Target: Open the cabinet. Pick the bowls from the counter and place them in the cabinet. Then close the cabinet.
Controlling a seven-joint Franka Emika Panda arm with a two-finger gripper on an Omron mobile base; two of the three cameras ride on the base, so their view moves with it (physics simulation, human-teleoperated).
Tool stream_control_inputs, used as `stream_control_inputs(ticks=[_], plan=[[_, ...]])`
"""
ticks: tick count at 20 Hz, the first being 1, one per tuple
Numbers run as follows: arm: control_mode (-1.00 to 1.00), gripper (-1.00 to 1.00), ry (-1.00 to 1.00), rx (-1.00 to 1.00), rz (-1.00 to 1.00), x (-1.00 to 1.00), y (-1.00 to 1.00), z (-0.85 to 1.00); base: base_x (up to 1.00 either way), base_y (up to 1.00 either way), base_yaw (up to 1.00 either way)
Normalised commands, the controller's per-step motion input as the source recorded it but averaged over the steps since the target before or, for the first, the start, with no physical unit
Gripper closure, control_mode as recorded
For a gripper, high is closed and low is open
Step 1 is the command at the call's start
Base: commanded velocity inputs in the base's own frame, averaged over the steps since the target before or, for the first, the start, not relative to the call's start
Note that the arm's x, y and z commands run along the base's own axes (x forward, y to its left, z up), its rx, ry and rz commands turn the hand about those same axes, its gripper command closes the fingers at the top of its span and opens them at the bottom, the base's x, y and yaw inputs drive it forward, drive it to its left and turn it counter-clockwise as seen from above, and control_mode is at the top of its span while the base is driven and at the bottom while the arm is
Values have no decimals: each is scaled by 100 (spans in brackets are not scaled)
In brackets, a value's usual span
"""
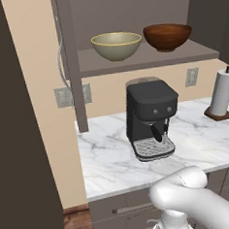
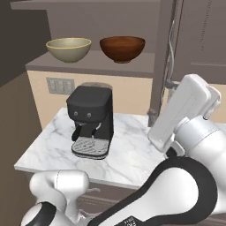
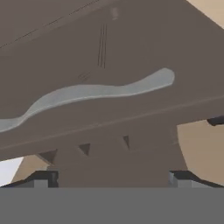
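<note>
The cabinet point(image 1: 146, 60) stands open, and both bowls sit side by side on its shelf. The pale olive-yellow bowl point(image 1: 116, 44) point(image 2: 69, 48) is on the left and the reddish-brown bowl point(image 1: 167, 36) point(image 2: 122, 47) on the right. In the right base view my arm reaches up to the right door point(image 2: 198, 39) by its curved silver handle point(image 2: 171, 48). In the hand view my gripper point(image 3: 113, 180) is open, its fingertips point(image 3: 43, 179) wide apart, close under the door's handle point(image 3: 100, 91). Nothing is held.
A black coffee machine point(image 1: 151, 118) stands on the white marble counter point(image 1: 110, 165) under the shelf. A paper towel roll point(image 1: 223, 93) stands at the counter's right end. The open left door point(image 1: 20, 124) juts out at the left. Grey drawers point(image 1: 119, 208) lie below.
</note>
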Motion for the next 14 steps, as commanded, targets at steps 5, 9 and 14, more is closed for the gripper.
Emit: stream_control_inputs(ticks=[5,9,14], plan=[[-100,-100,-6,0,11,19,-8,-12,0,0,0],[-100,-100,-7,0,11,39,-17,-17,0,0,0],[-100,-100,-6,3,16,20,-37,-16,0,0,0]])
